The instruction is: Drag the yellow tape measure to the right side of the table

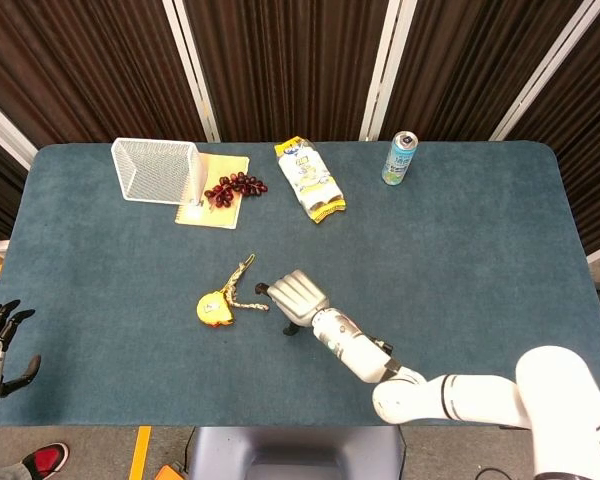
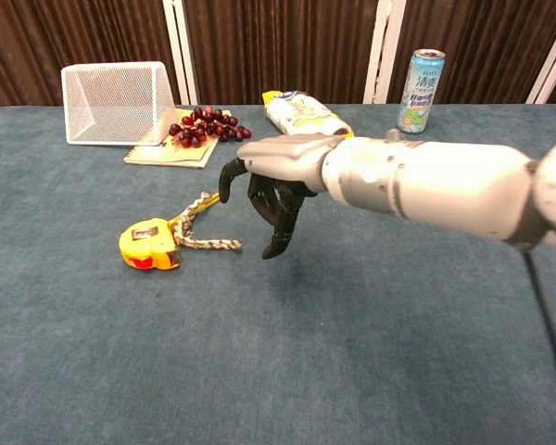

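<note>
Blue-carpeted table [image 1: 480,250]; yellow tape measure [image 1: 215,307] undragged, left of centre; right hand [image 1: 295,296] just beside, fingers spread, empty; grasp and drag remaining.

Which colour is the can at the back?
Pale blue-green and white can, clearest in chest view.

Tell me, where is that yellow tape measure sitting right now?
In the head view the yellow tape measure lies left of table centre, just left of the right hand, below the notebook.
</note>
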{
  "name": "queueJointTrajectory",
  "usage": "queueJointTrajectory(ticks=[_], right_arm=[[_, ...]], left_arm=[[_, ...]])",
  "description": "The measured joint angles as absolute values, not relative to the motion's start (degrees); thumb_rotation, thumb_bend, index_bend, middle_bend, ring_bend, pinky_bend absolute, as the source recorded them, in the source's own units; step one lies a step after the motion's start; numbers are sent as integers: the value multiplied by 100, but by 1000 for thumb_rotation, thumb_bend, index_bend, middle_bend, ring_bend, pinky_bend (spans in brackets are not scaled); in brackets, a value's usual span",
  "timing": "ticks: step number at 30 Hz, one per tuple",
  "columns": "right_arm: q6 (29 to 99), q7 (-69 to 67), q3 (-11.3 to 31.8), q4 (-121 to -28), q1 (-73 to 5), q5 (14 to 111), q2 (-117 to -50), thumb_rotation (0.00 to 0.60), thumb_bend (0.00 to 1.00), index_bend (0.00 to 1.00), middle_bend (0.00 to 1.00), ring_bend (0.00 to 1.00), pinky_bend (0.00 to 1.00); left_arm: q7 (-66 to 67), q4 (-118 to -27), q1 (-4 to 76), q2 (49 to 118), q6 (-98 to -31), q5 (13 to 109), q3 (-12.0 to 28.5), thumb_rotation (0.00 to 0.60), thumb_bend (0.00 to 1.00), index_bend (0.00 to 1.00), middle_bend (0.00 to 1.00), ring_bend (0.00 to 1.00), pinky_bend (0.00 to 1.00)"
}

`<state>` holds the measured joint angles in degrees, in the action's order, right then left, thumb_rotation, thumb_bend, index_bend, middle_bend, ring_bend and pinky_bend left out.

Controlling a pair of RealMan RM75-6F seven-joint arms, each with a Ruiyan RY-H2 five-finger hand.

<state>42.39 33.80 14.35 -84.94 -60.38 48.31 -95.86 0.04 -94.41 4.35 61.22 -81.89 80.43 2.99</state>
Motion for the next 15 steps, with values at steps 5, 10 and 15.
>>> queueJointTrajectory(ticks=[5, 10, 15], right_arm=[[4091, 3408, 1434, -7874, -6370, 4472, -9978, 600, 73, 390, 821, 657, 998], [3988, 3354, 1412, -7371, -6591, 4322, -10309, 600, 183, 447, 931, 772, 1000], [4027, 3177, 1413, -6889, -6707, 4393, -10664, 600, 231, 500, 1000, 880, 1000]], left_arm=[[-87, -9430, 427, 6103, -8205, 8050, 306, 600, 383, 186, 77, 7, 215], [-188, -9410, 422, 6081, -8208, 8054, 311, 600, 384, 186, 78, 8, 215], [-251, -9396, 417, 6067, -8218, 8088, 304, 600, 383, 186, 78, 7, 215]])
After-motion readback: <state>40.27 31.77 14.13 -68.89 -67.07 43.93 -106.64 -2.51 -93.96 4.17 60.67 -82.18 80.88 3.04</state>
